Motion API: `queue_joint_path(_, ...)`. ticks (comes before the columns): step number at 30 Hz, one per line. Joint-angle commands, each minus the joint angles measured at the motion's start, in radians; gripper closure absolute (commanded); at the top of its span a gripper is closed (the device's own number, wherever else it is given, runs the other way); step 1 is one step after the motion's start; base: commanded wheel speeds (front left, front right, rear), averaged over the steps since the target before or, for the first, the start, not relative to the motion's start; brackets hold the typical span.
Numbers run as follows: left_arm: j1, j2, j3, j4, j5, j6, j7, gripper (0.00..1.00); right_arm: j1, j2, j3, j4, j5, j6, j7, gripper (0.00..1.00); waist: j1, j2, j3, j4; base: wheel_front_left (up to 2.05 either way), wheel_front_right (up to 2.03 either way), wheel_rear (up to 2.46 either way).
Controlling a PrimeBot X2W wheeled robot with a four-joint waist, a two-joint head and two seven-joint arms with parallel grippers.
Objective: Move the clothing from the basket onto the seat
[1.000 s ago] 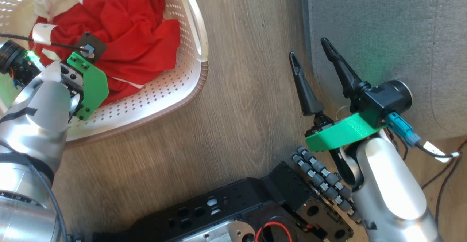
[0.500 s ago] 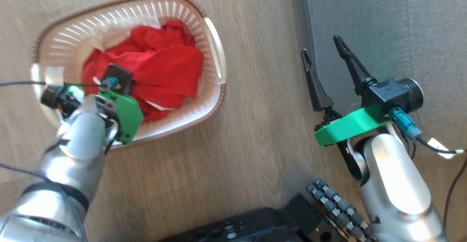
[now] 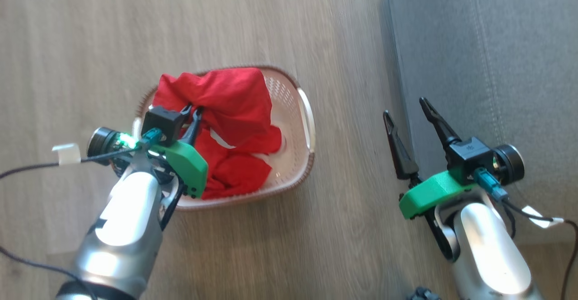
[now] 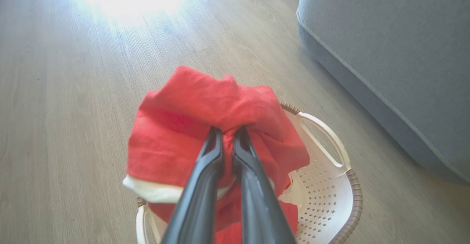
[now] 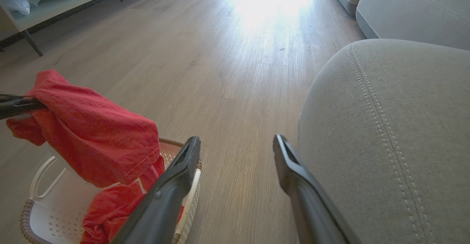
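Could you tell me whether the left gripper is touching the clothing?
Touching: the left wrist view shows the left gripper with fingers pinching a fold of the clothing.

At the lower left and lower right of the head view, the left forearm [image 3: 119,221] and right forearm [image 3: 492,257] are gleaming as smooth silver shells. Each is wearing a bright green bracket [image 3: 426,194], a black camera box [image 3: 469,148] and a teal plug [image 3: 490,187] trailing a dark cable [image 3: 512,205] with a white tag [image 3: 538,213]. A green light [image 3: 124,139] is glowing by the left camera. The left gripper [image 3: 193,109] and right gripper [image 3: 404,106] are showing long black fingers [image 3: 397,148] tapering to points.
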Motion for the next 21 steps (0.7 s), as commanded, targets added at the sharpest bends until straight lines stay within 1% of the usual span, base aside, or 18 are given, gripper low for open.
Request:
queue_joint_path(1,0.007,0.015,0.037,-0.045,-0.002,0.008,-0.013,1.00,0.023,-0.008,0.015,-0.022,-0.005,0.000,-0.007,0.00,0.0001,-0.0001,-0.085,0.052,0.00,0.00,0.00)
queue_joint_path(4,0.057,0.004,0.079,-0.140,0.002,0.011,-0.013,1.00,0.042,-0.008,0.012,-0.016,-0.004,0.000,-0.007,0.00,0.0001,-0.0001,-0.139,0.069,0.00,0.00,0.00)
queue_joint_path(7,0.105,-0.013,0.145,-0.229,-0.006,0.017,-0.013,1.00,0.058,-0.008,0.015,-0.014,-0.004,0.000,-0.007,0.00,0.0001,-0.0001,-0.182,0.080,0.00,0.00,0.00)
queue_joint_path(10,0.150,-0.025,0.194,-0.311,0.007,0.013,-0.013,1.00,0.074,-0.008,0.012,-0.018,-0.007,0.000,-0.007,0.00,0.0001,-0.0001,-0.224,0.090,0.00,0.00,0.00)
queue_joint_path(15,0.222,-0.053,0.256,-0.424,0.012,-0.017,-0.013,1.00,0.106,-0.008,0.003,-0.028,-0.013,0.000,-0.007,0.00,0.0001,-0.0001,-0.291,0.107,0.00,0.00,0.00)
queue_joint_path(16,0.246,-0.063,0.274,-0.470,0.016,-0.026,-0.013,1.00,0.117,-0.008,-0.002,-0.032,-0.014,0.000,-0.007,0.00,0.0001,-0.0001,-0.313,0.113,0.00,0.00,0.00)
queue_joint_path(21,0.301,-0.080,0.300,-0.579,0.017,-0.043,-0.013,1.00,0.145,-0.008,-0.011,-0.046,-0.010,0.000,-0.007,0.00,0.0001,-0.0001,-0.359,0.132,0.00,0.00,0.00)
